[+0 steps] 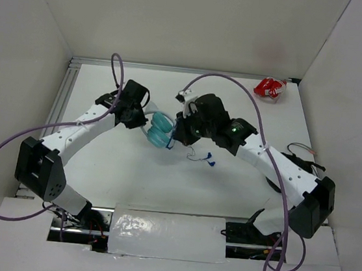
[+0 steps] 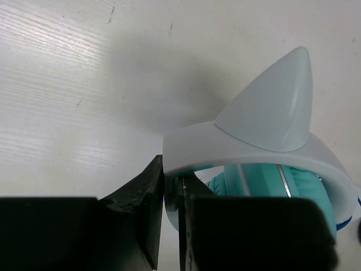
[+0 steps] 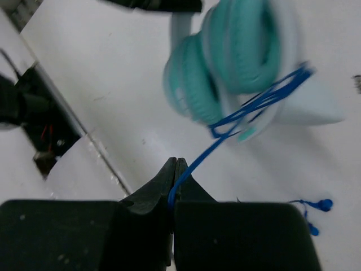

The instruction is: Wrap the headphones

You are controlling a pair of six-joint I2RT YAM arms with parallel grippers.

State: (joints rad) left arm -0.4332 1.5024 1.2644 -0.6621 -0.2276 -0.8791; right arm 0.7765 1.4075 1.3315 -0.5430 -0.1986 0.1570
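The headphones (image 1: 160,130) hang just above the table's middle, between my two grippers. My left gripper (image 1: 144,121) is shut on the white headband (image 2: 248,149), right beside a pointed ear (image 2: 276,107), with a teal ear cup (image 2: 265,180) behind it. My right gripper (image 1: 178,135) is shut on the thin blue cord (image 3: 203,161), which runs taut up to loops around the teal ear cups (image 3: 242,45). The cord's loose end with its two earbuds (image 3: 324,204) lies on the table (image 1: 211,158).
A small red and white object (image 1: 269,87) lies in the far right corner. White walls close in the table on three sides. A metal rail (image 1: 65,89) runs along the left edge. A white panel (image 1: 170,232) covers the near edge between the arm bases.
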